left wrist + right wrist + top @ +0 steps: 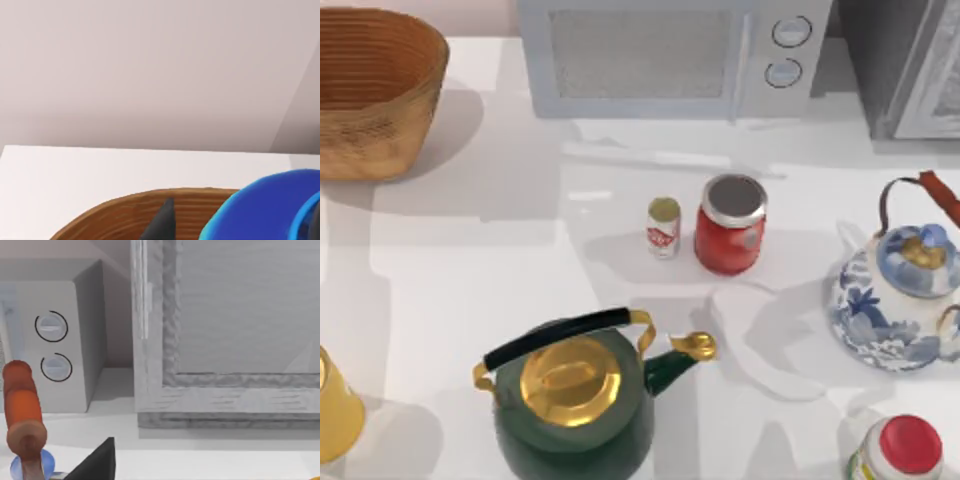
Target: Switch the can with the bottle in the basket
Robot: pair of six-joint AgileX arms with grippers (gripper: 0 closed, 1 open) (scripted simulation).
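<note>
1. Green kettle [575, 400] sat at the near counter edge.
2. One can [730, 225] and one red jar stood upright just beside each other mid-counter; one basket [375, 90] far-left, well apart.
3. Judged: can rigid, smooth; take by its sides.
4. Jaws' state: cannot tell.

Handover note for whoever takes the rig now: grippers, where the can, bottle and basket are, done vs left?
Left gripper: over the basket, at the table's far left corner; a dark fingertip shows above the rim.
Right gripper: near the blue-and-white teapot on the right, by its orange handle; a fingertip shows there too.
Can and red jar: upright, side by side mid-table, jar to the can's right, in front of the microwave.
Done: no swap yet; the blue bottle is still at the basket.
Left: get the can into the basket; the bottle goes on the table.
</note>
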